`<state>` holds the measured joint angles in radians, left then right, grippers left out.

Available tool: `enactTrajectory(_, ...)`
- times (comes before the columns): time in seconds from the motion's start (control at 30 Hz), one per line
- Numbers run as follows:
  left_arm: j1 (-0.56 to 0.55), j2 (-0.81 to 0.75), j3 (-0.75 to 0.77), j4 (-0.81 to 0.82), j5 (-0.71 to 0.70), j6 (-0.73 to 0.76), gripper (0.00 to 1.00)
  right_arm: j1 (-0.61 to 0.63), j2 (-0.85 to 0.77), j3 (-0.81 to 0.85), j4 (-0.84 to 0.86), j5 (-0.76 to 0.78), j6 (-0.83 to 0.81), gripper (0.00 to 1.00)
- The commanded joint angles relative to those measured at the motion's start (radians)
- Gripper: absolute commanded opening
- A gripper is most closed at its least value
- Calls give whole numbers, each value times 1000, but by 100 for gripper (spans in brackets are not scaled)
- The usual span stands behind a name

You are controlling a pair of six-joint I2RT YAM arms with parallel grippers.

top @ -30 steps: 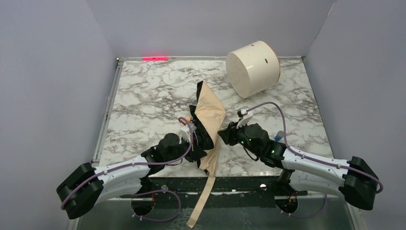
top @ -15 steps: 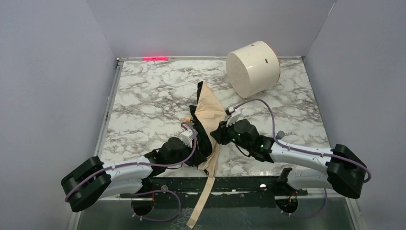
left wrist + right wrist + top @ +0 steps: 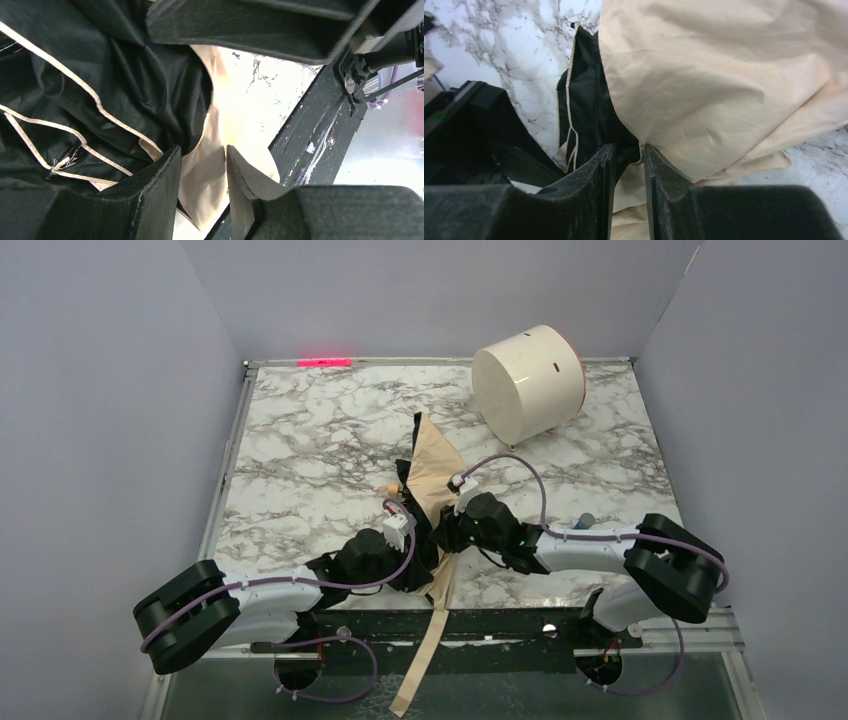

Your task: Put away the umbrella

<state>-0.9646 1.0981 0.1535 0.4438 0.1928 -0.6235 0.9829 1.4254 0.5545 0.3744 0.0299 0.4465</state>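
Note:
The umbrella [image 3: 434, 472] lies half-folded in the middle of the marble table, beige fabric outside and black lining showing. Its peach handle knob [image 3: 386, 487] points left, and its tan strap [image 3: 423, 650] hangs over the front edge. My left gripper [image 3: 420, 552] is at the umbrella's near end; in the left wrist view it [image 3: 202, 152] is open, with loose beige fabric [image 3: 220, 165] lying between the jaws. My right gripper [image 3: 447, 532] presses in from the right; in the right wrist view it [image 3: 629, 147] is narrowly open at the fold where the black lining [image 3: 589, 110] meets the beige fabric [image 3: 724, 85].
A white cylindrical drum [image 3: 528, 380] lies on its side at the back right. The black front rail [image 3: 520, 625] runs along the table's near edge. Grey walls close in the left, right and back. A small blue-tipped object [image 3: 586, 521] sits by the right arm.
My right arm has swung left and its gripper has reached the umbrella's right side. My left gripper has crept lower and nearer under the fabric. The umbrella has barely shifted.

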Motion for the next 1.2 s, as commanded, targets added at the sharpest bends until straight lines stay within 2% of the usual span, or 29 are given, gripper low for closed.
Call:
enactTrajectory(0.0,-9,1,5,16,-11,10,39,7,88,-17,60,35,8,31)
enactTrajectory(0.13,-10,-72,61,-76,-68,12,42,7,134,-68,111,47,32,31)
enactTrajectory(0.27,-10,-232,162,-295,-250,16,59,7,185,-125,180,48,37,30)
enactTrajectory(0.43,-4,-401,288,-474,-419,47,70,16,275,-163,255,43,33,29)
enactTrajectory(0.53,4,-392,399,-581,-531,50,74,30,302,-175,262,63,33,29)
enactTrajectory(0.63,41,-296,541,-666,-603,68,80,36,309,-192,276,71,42,28)
enactTrajectory(0.73,155,-153,709,-732,-544,80,84,41,305,-200,275,82,43,28)
enactTrajectory(0.9,424,130,983,-838,-212,62,84,57,317,-192,269,113,17,28)
enactTrajectory(1.17,533,403,1268,-910,4,-33,84,73,322,-197,274,144,18,28)
